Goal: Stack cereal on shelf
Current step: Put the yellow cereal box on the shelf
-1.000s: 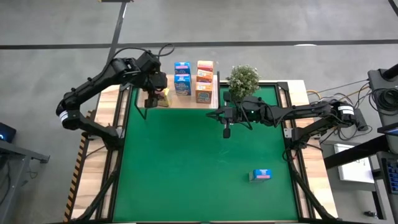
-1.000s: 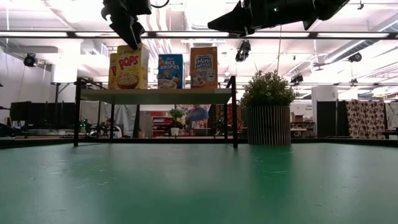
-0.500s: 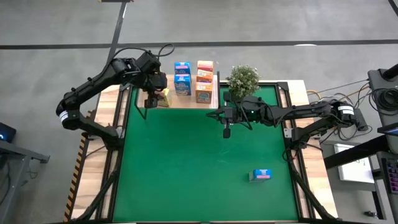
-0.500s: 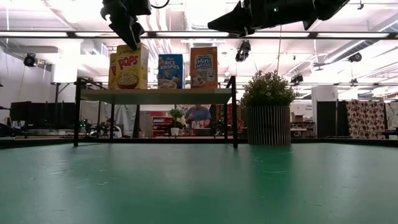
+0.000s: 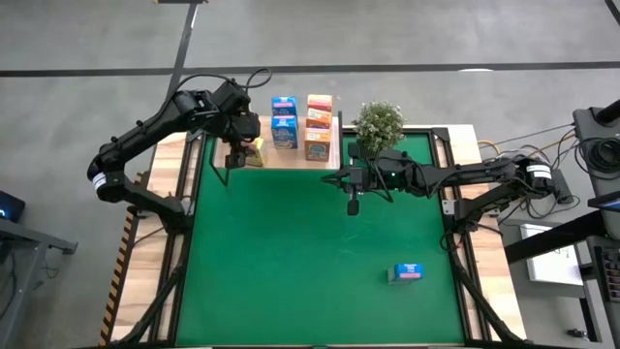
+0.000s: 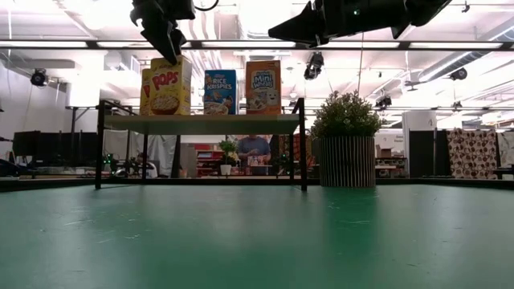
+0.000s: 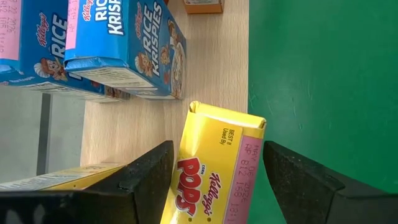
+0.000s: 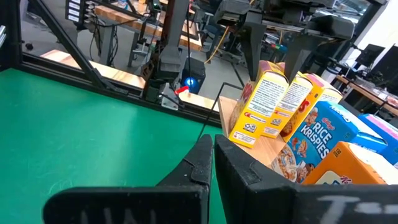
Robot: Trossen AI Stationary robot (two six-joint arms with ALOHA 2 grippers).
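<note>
- The yellow Pops box (image 7: 214, 171) stands at the shelf's (image 5: 281, 158) left end, right between my left gripper's (image 5: 235, 155) fingers, long axis running straight out from the wrist.
- Fingers spread on both sides, visible gaps, so not pinching it I reckon.
- One stray blue box (image 5: 407, 272) stands upright on the mat at about 5 o'clock. The right gripper (image 5: 354, 205), pressed shut mid-table, is way nearer.
- Nothing's moved since a second back, both arms parked.
</note>
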